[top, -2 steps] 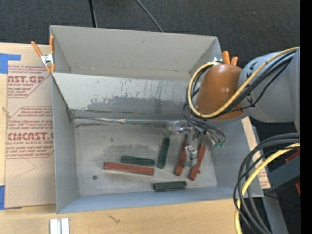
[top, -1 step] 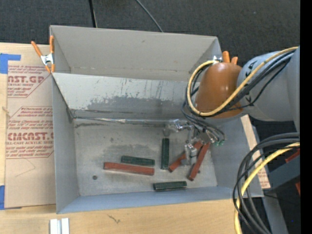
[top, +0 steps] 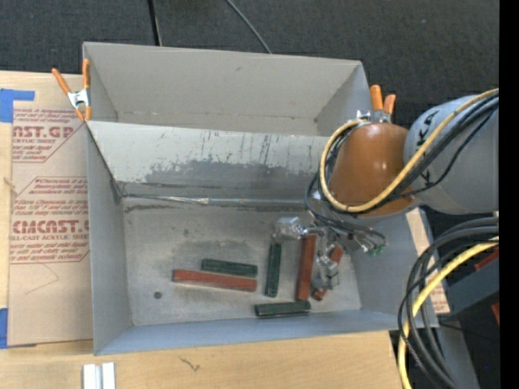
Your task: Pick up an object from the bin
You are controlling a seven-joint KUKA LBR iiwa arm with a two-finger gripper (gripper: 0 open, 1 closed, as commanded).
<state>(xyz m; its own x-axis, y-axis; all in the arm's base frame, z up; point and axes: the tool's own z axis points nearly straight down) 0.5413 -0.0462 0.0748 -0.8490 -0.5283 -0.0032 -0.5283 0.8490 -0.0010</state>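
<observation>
The grey bin (top: pixel 105 241) sat on a wooden tabletop (top: pixel 243 363). By its right wall lay a red bar (top: pixel 306 270), with the gripper (top: pixel 328 267) just beside it; I could not tell whether it was clenched or released. A green bar (top: pixel 273 268) lay just left, and a long red bar (top: pixel 213 279) farther left.

Reddish-brown bar (top: pixel 306 266) — seemingly lying flat, lengthwise up-down, right of centre.
</observation>
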